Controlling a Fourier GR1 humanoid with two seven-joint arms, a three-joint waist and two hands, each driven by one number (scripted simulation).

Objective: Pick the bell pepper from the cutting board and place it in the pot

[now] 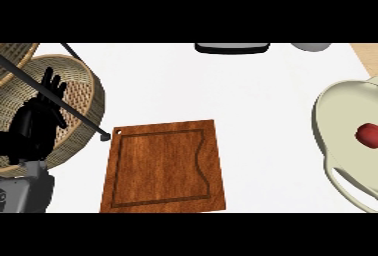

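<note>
The pepper (366, 134) already lies in the pot (336, 107), far right of the idle left hand (37, 117), fingers straight, holding nothing.

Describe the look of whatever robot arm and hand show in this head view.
Only the left hand shows, at the view's left edge: matte black, with slim segmented fingers and a thumb. It sits on a light grey forearm, boxy and hard-shelled, with darker panel lines. No cables or markings can be seen. The right hand is out of view.
</note>
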